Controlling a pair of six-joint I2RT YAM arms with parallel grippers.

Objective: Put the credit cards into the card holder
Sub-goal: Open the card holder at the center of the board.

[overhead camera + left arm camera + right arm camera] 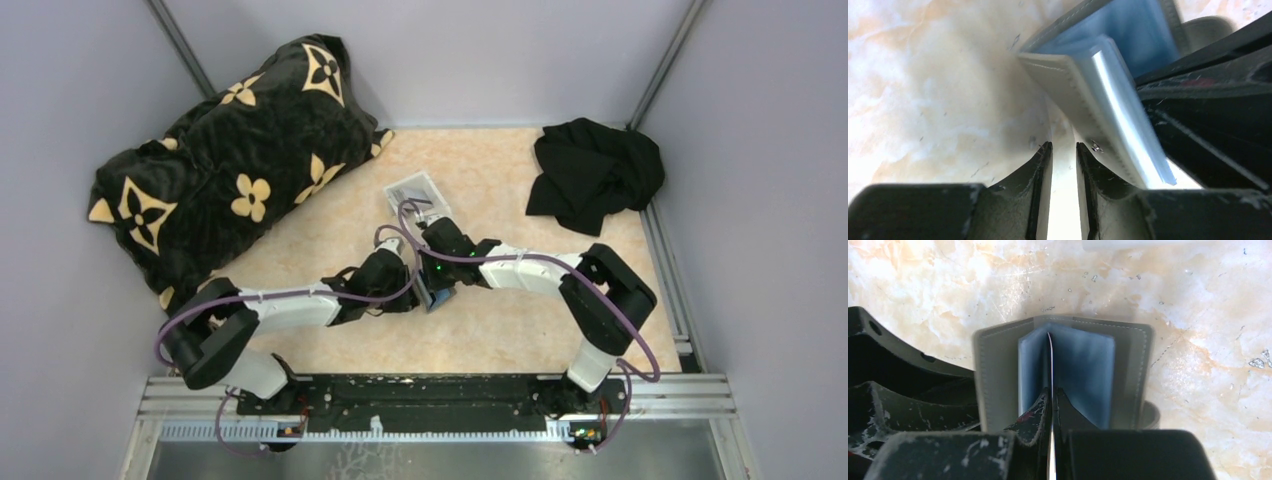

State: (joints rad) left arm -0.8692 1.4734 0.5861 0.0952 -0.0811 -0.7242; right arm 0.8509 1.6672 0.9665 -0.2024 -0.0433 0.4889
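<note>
At the bottom of the top view a black rail [430,392] carries both arm bases at the near edge of the table [500,335], a glossy top marbled in cream and peach with fine scratches. The arms bend inward and meet at mid-frame over the holder [1133,365], which is open like a book, with grey covers spread and clear bluish leaves between them. The left gripper [1064,146] comes at it from the left of the top view. Its fingers are a little apart with only glare in the gap, and the tip on the right of the wrist frame sits close against a grey cover by a small metal stud [1094,146]. The right gripper [1052,392] is pinched together on a card [1050,360], seen edge-on as a thin pale line running into the fold between the leaves. Just beyond, above centre, a white tray [407,182] lies askew, partly behind a purple cable [405,215]; its contents are too small to tell. Farther back a black pillow [240,170] with cream flowers fills the upper left and a crumpled black cloth [595,175] the upper right. Plain grey walls [500,60] close in three sides.
</note>
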